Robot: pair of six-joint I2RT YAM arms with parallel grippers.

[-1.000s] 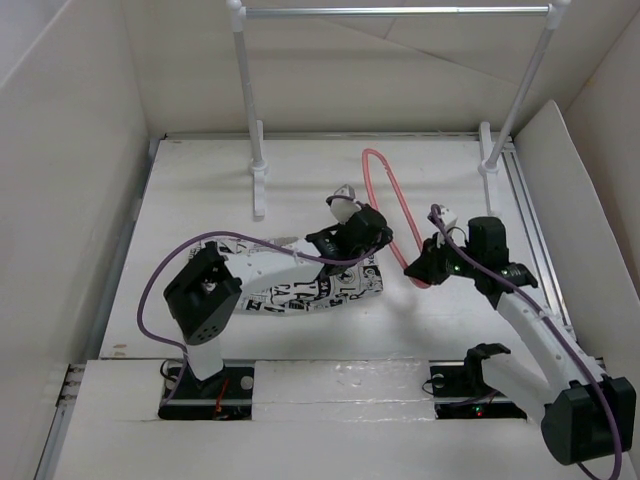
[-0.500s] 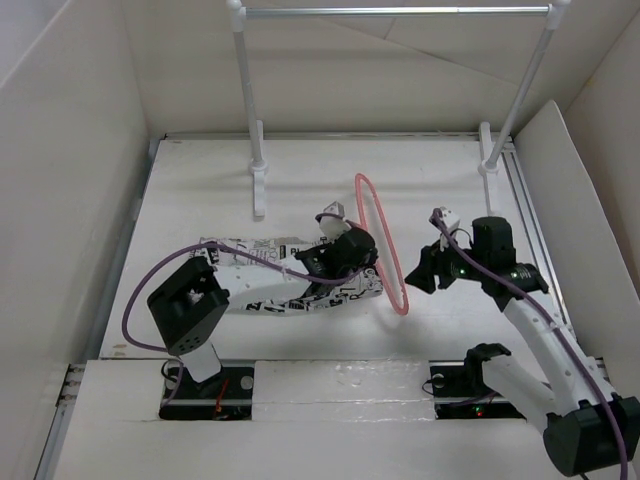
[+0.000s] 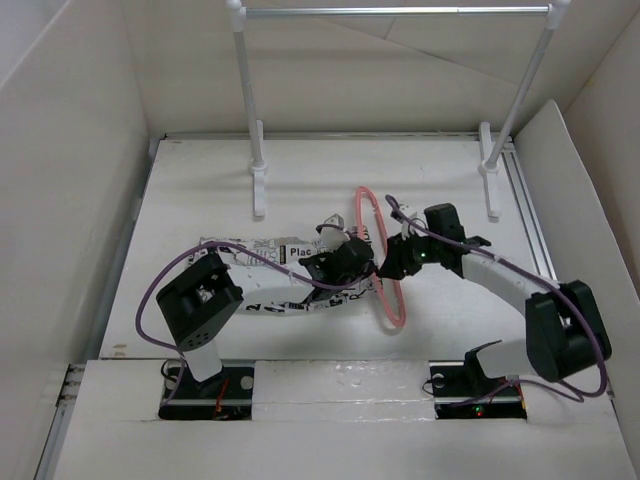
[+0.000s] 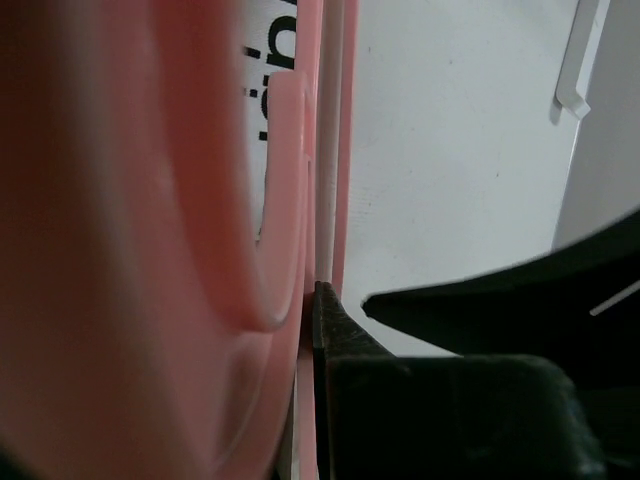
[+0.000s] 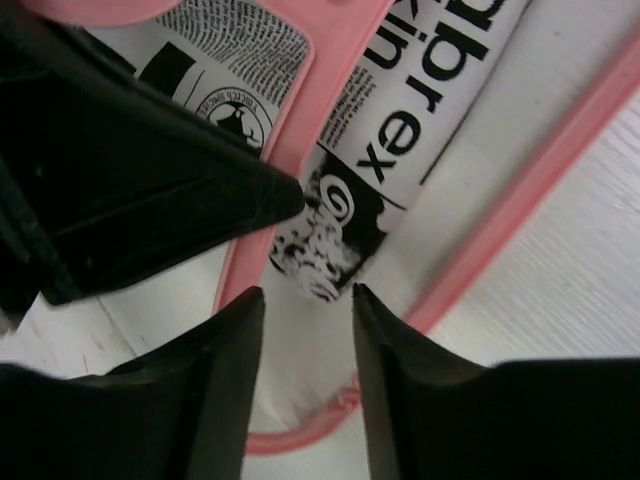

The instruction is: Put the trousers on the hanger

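Pink hanger (image 3: 381,262) upright, crosswise to trousers (image 3: 300,288) — leg end (image 5: 350,215) poking through, directly before parted right hand (image 5: 300,300); left hand's grip unclear.

trousers (image 3: 262,270) flat on table (image 3: 200,190), left of centre | hanger (image 3: 379,262) at their right end | left gripper (image 3: 352,262) and right gripper (image 3: 392,262) either side of hanger | rack (image 3: 395,12) behind

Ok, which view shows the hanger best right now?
Top external: the whole pink hanger shows, standing between both tools over the trousers. Left wrist shows only blurred pink filling its left side; right wrist shows just rod sections crossing the print.
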